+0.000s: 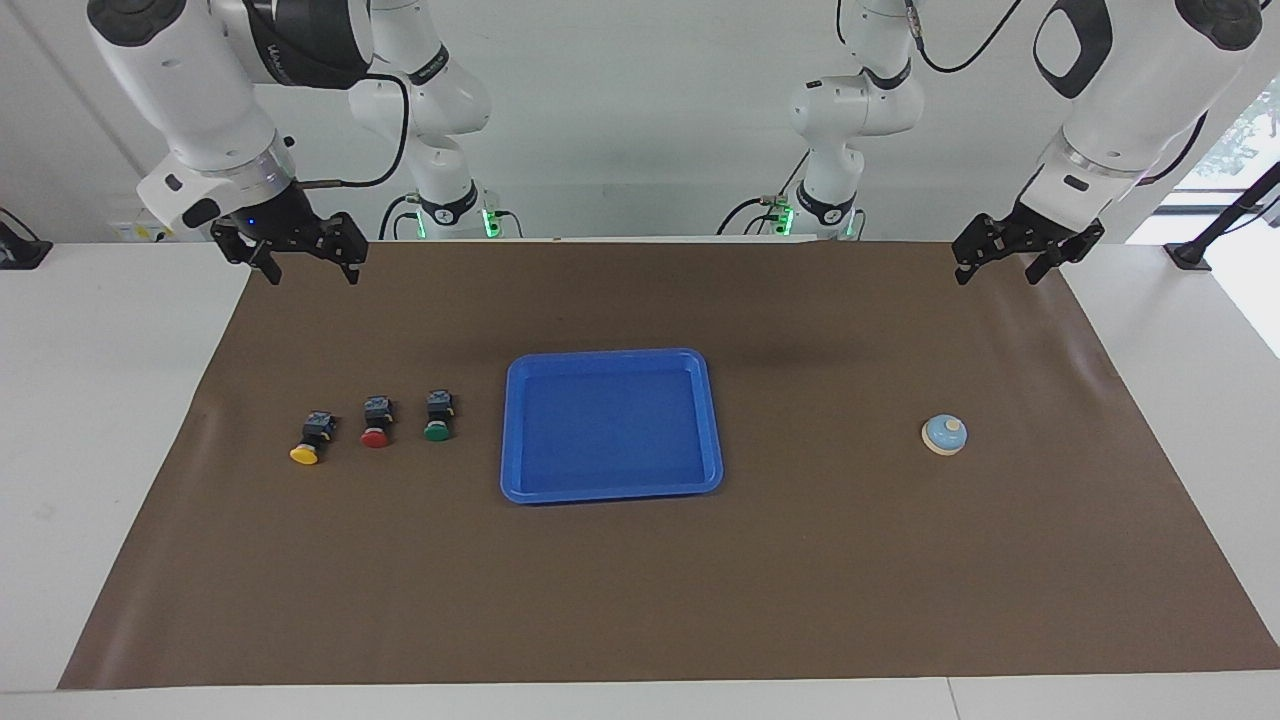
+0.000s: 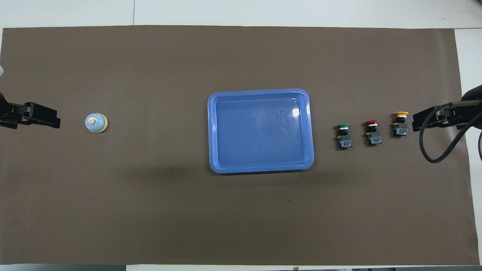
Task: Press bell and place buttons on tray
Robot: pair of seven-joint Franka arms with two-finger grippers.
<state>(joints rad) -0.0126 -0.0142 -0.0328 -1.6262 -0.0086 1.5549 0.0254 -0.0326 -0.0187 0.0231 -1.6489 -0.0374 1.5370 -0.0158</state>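
We see both tools open: left tool (image 1: 1028,253) upper right, right tool (image 1: 296,252) upper left, bright-blue plastic tray (image 1: 610,489) centre, empty.

A large matte brown paper mat (image 1: 640,580) covers the white table (image 1: 100,400), whose bare strips show at three and nine o'clock.
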